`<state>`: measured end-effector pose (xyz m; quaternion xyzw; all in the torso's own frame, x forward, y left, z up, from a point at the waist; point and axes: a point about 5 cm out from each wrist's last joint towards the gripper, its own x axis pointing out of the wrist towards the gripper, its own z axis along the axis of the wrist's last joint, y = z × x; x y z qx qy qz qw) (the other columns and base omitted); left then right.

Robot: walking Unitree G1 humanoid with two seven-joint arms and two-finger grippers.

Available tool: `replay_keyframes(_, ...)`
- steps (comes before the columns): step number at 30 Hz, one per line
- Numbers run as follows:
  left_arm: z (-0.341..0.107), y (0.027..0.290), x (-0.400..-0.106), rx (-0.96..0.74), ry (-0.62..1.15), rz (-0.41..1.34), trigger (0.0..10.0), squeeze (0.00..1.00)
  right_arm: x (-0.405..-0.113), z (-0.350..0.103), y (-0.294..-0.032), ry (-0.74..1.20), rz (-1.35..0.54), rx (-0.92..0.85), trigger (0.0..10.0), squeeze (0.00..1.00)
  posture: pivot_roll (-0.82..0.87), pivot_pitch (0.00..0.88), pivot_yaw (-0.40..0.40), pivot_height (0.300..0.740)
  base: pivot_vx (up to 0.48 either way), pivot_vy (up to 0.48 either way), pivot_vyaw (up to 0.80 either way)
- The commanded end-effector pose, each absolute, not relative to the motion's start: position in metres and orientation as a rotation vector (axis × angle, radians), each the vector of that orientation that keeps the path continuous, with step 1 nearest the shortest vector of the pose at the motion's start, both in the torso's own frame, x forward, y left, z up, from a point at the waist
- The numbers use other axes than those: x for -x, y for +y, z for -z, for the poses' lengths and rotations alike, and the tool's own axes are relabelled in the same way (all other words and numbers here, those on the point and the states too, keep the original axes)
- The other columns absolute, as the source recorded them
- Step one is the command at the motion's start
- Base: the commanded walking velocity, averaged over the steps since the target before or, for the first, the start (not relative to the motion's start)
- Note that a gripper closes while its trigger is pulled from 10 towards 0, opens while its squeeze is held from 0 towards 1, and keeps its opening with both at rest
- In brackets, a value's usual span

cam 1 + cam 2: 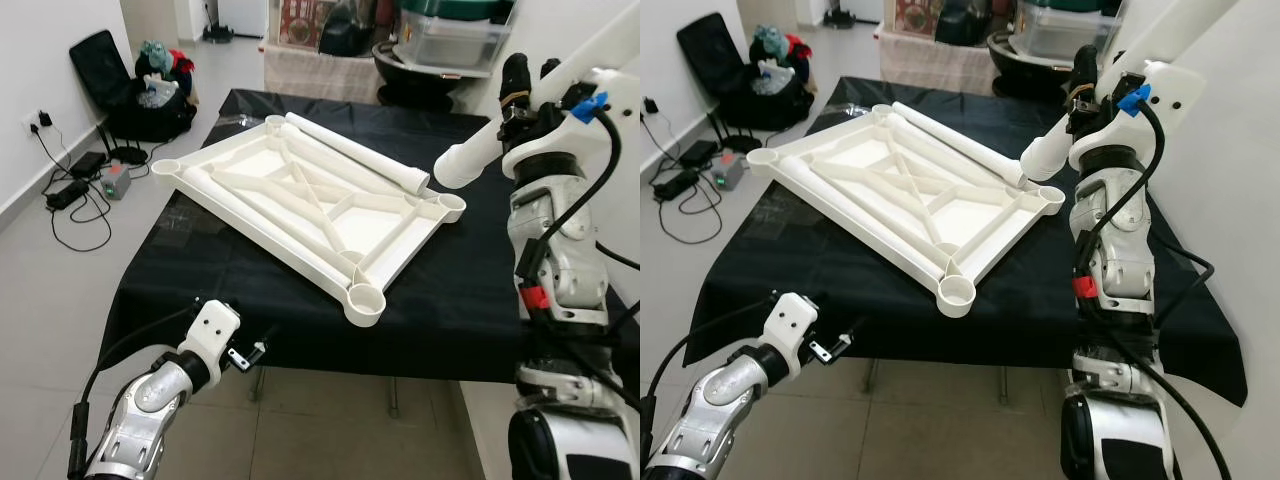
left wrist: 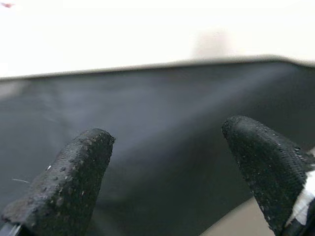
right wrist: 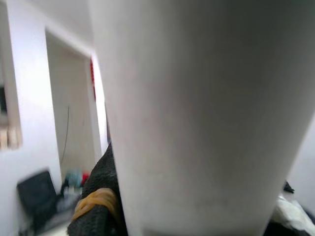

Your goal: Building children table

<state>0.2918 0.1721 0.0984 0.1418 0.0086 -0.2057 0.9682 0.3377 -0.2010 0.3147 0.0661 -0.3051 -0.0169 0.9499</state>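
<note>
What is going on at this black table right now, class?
A humanoid robot is assembling a children's table. The white tabletop lies upside down on the black-covered table, with loose white legs resting on it. The right gripper holds one white leg tilted, its lower end in the air, clear of the tabletop's corner socket, not seated yet. The left gripper hovers open near the table's front edge.

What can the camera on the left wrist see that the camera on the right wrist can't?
Left wrist view: the left gripper, its two fingers spread apart with nothing between them, in front of the black cloth.

Right wrist view: a fat white table leg very close up, held by the right gripper, plus a doorway and a black bag far off.

Both: a bit of their own gripper's rough black finger.
</note>
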Motion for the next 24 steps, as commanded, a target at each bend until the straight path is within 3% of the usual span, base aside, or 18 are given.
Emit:
replay_keyframes(1, -0.112, 0.172, -0.297, -0.280, -0.042, 0.377, 10.0, 0.00, -0.338, -0.303, -0.194, -0.560, 0.019, -0.115, 10.0, 0.00, 0.09, 0.000, -0.119, 0.740, 0.000, 0.000, 0.00)
replay_keyframes(6, -0.150, 0.170, -0.307, -0.248, -0.198, 0.271, 10.0, 0.00, -0.343, -0.251, -0.173, -0.304, 0.022, -0.138, 10.0, 0.00, 0.10, 0.000, -0.120, 0.740, 0.000, 0.000, 0.00)
replay_keyframes(12, -0.164, 0.161, -0.309, -0.280, -0.284, 0.238, 10.0, 0.00, -0.345, -0.232, -0.176, -0.177, 0.094, -0.195, 10.0, 0.00, 0.10, 0.000, -0.119, 0.740, 0.000, 0.000, 0.00)
replay_keyframes(24, -0.160, 0.149, -0.306, -0.258, -0.279, 0.294, 10.0, 0.00, -0.324, -0.237, -0.180, -0.319, 0.054, -0.150, 10.0, 0.00, 0.08, 0.000, -0.100, 0.740, 0.000, 0.000, 0.00)
